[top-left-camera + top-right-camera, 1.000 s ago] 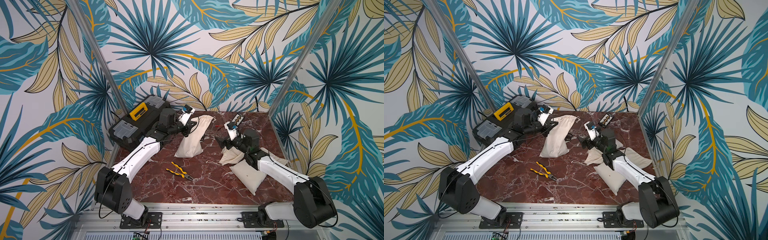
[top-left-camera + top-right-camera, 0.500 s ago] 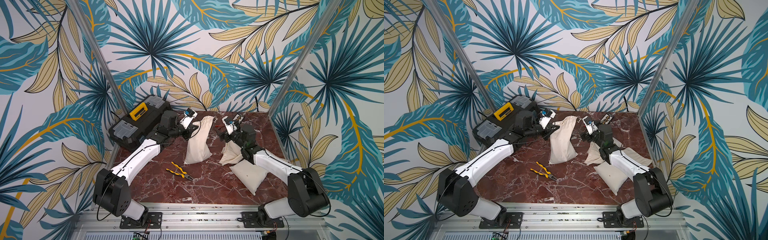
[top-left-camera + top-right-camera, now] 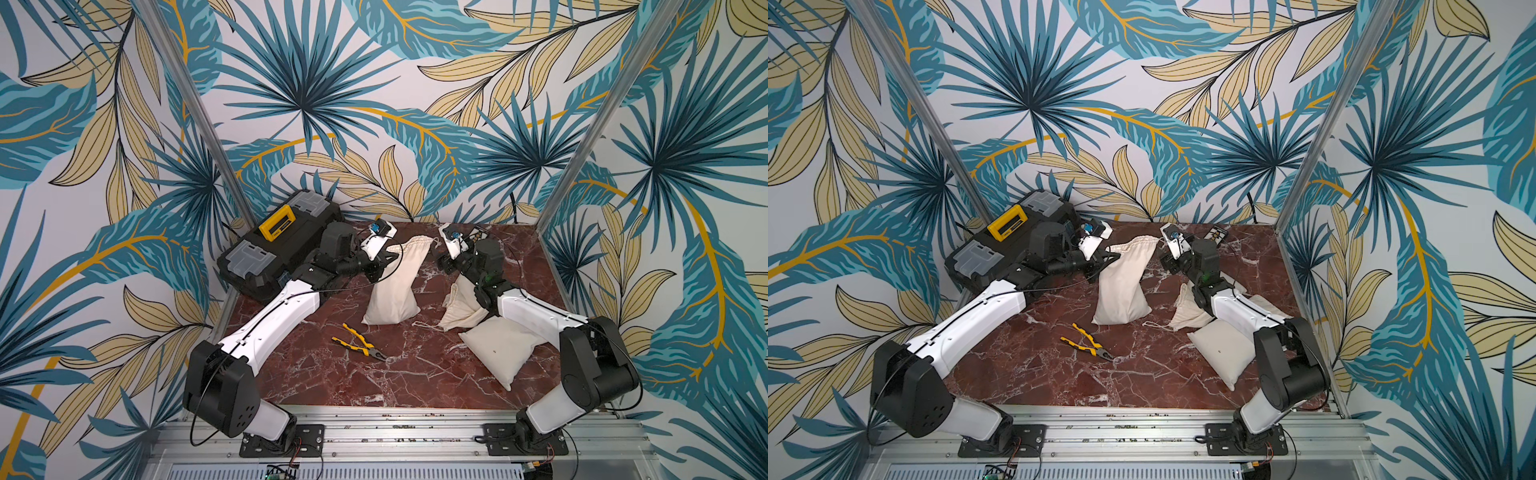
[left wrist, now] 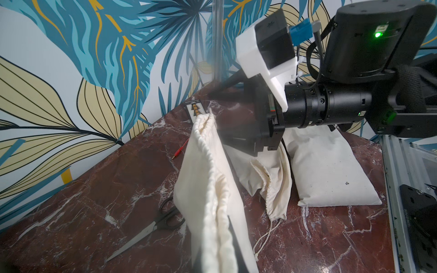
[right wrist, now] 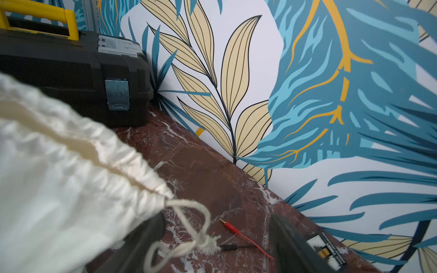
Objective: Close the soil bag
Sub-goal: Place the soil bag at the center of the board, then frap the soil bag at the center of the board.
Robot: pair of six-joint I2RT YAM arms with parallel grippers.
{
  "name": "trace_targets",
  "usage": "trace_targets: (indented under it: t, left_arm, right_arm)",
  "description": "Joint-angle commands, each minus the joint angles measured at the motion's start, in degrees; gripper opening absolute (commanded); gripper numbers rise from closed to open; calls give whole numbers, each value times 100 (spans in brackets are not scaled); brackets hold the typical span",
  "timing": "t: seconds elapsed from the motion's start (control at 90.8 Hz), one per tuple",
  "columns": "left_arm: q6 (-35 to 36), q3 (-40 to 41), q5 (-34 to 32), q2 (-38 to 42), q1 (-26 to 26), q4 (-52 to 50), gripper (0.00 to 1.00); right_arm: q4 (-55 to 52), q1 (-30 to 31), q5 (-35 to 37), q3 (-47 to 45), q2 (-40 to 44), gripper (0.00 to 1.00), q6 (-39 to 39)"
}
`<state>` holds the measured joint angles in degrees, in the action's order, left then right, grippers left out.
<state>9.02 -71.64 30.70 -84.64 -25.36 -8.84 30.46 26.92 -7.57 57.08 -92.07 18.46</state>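
Clamping left fingers point(image 4: 233, 243) hold the soil bag point(image 3: 395, 291); right fingers point(image 5: 290, 243) gape around its drawstring point(image 5: 209, 242)

Soil bag's point(image 5: 59, 189) frayed drawstring knot point(image 5: 209, 242) dangles right between the spread fingers point(image 5: 288, 243), red probe lead point(image 5: 236, 230) lying just past it.

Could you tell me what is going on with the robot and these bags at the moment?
The left gripper is clamped on the upper edge of the soil bag, holding it upright on the marble table. The right gripper is at the bag's mouth, jaws open on either side of the knotted drawstring, not yet gripping it. The closing pull looks yet to come.
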Motion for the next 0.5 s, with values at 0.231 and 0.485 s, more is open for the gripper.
trace_targets:
  t: [0.231,0.485]
  left_arm:
    - [148,152,-100,458,-30,237,0]
    - [-92,354,-2343,567,11,-171,4]
  right_arm:
    - [-208,24,-250,263,-9,7,95]
    - [-487,-51,666,-20,624,0,100]
